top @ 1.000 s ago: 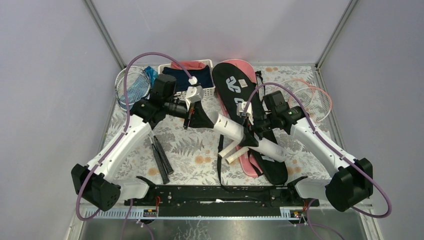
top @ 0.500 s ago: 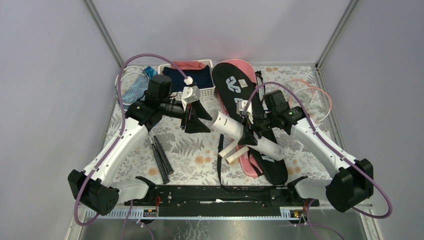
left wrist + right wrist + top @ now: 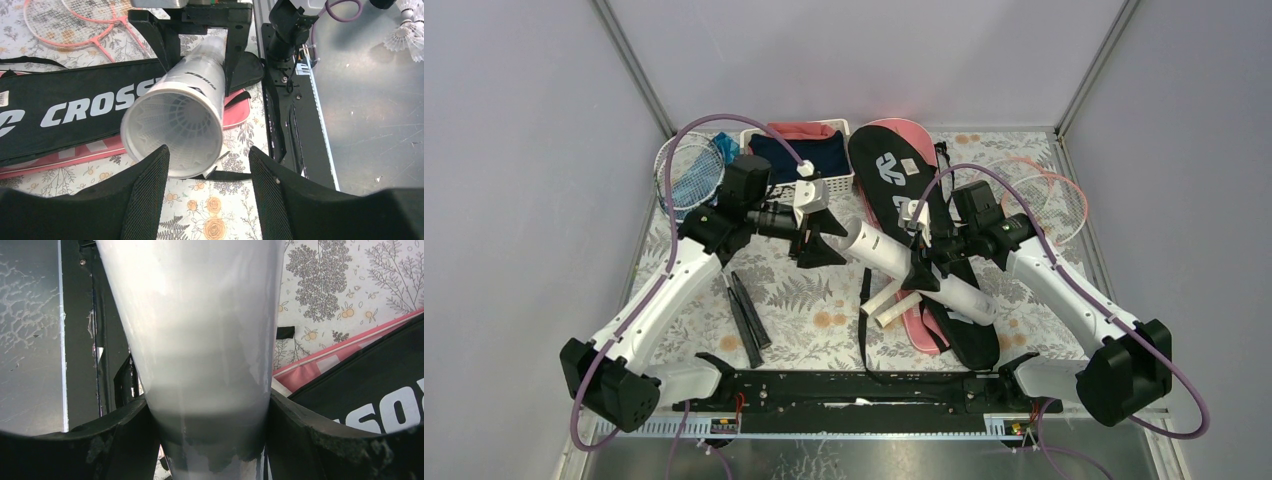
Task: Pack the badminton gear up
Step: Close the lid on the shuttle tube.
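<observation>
The long white shuttlecock tube (image 3: 944,285) is held slanting over the black "CROSSWAY" bag (image 3: 894,185), which lies on the pink bag (image 3: 916,332). My right gripper (image 3: 921,272) is shut on the tube's middle; its jaws (image 3: 210,440) press both sides of the tube (image 3: 200,340). My left gripper (image 3: 822,240) is open just left of the tube's open end. In the left wrist view the tube's mouth (image 3: 172,132) faces me with a shuttlecock inside, and the left gripper (image 3: 207,152) holds nothing. Pink rackets (image 3: 1052,192) lie at the right, other rackets (image 3: 689,168) at the back left.
A white slatted basket (image 3: 842,183) with navy and red clothes stands at the back. Black racket handles (image 3: 746,315) lie at the front left, and two white pieces (image 3: 889,303) lie by a black strap. Loose shuttlecocks (image 3: 406,32) rest on the metal surface.
My left gripper has gone from shut to open and drawn back a little from the tube's mouth. The right gripper and the tube have hardly moved.
</observation>
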{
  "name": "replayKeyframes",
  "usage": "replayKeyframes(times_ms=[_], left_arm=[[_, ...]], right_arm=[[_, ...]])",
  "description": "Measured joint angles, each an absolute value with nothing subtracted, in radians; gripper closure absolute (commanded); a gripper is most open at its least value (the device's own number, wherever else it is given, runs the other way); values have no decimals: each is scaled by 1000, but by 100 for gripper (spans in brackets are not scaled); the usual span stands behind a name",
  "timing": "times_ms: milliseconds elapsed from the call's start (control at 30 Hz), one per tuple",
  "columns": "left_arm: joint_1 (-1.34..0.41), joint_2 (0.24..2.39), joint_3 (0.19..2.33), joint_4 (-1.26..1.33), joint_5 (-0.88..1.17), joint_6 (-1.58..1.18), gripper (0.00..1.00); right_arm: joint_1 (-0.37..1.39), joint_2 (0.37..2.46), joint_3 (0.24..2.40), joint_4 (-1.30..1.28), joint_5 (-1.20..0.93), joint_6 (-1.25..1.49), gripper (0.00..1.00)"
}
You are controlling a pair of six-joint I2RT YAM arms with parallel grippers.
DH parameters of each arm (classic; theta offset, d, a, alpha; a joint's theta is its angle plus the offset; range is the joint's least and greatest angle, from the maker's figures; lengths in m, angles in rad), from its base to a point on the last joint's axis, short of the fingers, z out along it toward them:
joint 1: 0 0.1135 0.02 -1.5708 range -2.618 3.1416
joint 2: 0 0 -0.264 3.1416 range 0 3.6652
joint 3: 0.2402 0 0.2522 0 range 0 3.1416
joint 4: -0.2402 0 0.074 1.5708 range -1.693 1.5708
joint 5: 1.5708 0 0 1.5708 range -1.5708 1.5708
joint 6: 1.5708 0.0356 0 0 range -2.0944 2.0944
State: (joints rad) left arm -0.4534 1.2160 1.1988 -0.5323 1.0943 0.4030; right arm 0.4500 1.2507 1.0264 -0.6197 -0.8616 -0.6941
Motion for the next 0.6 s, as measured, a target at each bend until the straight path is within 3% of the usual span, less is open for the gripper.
replayKeyframes(times_ms=[600], left_arm=[[-482,1200,1158,-487,1099,438,42]], right_arm=[[450,1250,1023,-619,-827,-617,66]])
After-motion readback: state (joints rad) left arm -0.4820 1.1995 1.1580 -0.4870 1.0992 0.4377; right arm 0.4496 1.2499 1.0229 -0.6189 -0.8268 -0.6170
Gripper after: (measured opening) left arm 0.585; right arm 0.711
